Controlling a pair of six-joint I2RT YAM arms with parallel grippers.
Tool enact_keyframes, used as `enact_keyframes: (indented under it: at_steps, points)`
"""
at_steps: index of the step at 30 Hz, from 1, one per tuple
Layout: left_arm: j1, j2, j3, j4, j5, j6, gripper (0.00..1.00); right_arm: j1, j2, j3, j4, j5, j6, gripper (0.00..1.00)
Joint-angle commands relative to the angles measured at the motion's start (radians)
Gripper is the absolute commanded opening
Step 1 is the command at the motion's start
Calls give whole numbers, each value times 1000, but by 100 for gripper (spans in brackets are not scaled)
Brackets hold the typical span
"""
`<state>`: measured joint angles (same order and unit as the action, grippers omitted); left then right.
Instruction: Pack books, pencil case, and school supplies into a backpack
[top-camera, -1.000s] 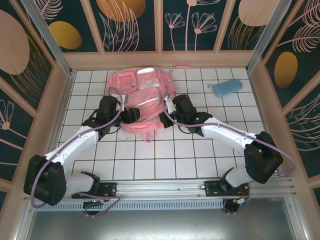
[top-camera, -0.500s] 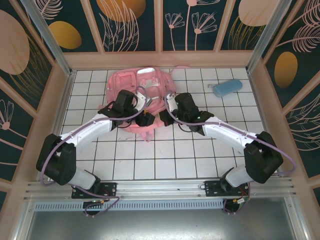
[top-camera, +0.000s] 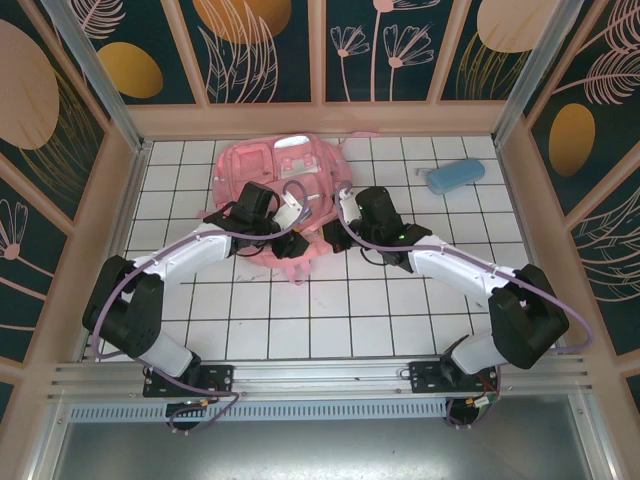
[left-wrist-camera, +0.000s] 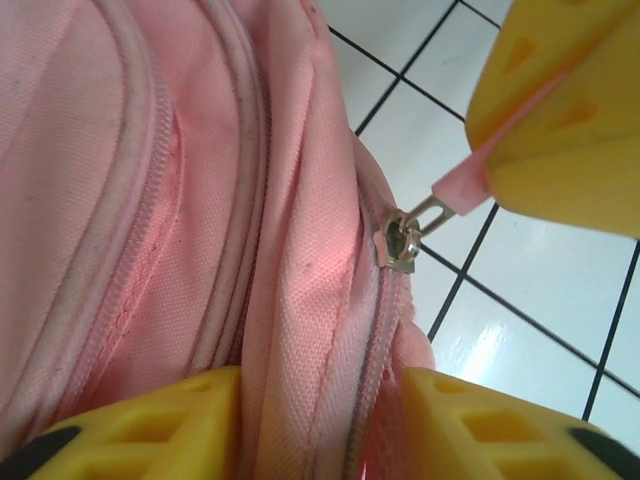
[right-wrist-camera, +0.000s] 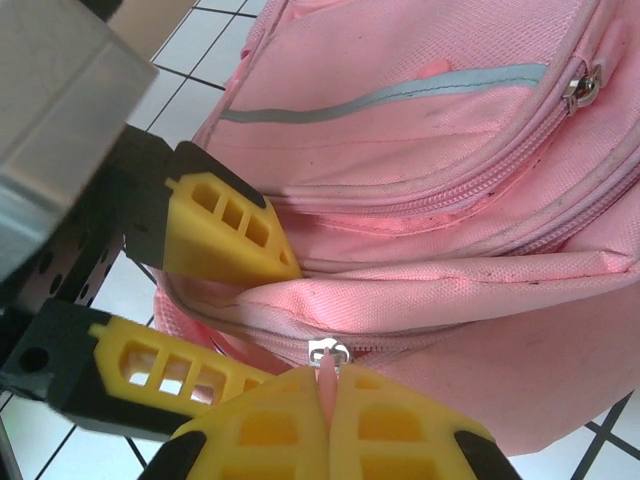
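Top external: sees backpack (top-camera: 285, 165) at far centre, pencil case (top-camera: 456, 176) well apart rightward, bare tiles (top-camera: 330, 320) nearer; finds right gripper (right-wrist-camera: 328, 385) clamped on zip pull (right-wrist-camera: 327, 356) at its near edge, left gripper (left-wrist-camera: 320, 420) closing on fabric alongside.

Backpack (top-camera: 285, 175): pink, pale blue-grey strip (right-wrist-camera: 400, 95), pink zipper pull (right-wrist-camera: 326, 368). Pencil case (top-camera: 456, 175), 3 o'clock of backpack: light blue. Table (top-camera: 350, 310): white tiles, dark grid. Walls (top-camera: 270, 50): dark teal, orange ovals, pink leaf outlines. Left gripper (left-wrist-camera: 320, 385), right gripper (right-wrist-camera: 328, 400): yellow fingers.
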<state>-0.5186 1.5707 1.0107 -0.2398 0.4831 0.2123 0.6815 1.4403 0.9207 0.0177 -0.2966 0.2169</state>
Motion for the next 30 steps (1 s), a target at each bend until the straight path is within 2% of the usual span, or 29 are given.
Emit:
enact_keyframes:
  at_steps: [1,3,5,9,12,17,25,30]
  points:
    - [-5,35,31,-47,-31,53,29,-10,-68,8,84,25,1,0]
    - [-6,28,24,-26,-96,48,17,-10,-87,-1,65,105,-13,0]
    - [-6,11,18,-14,-120,52,11,-11,-114,-23,52,220,-33,0]
    - [-5,-29,8,-10,-152,59,3,-13,-156,-72,35,487,-61,0]
    - [-6,-47,12,-22,-160,59,0,-35,-157,-99,63,607,-55,0]
    - [-6,-72,4,-22,-149,59,0,-116,-78,-102,134,631,-4,0]
    - [-6,-136,-32,-29,-141,56,0,-289,137,-22,256,476,51,0]
    - [-6,-168,-80,-36,-104,49,0,-330,302,100,304,377,60,0]
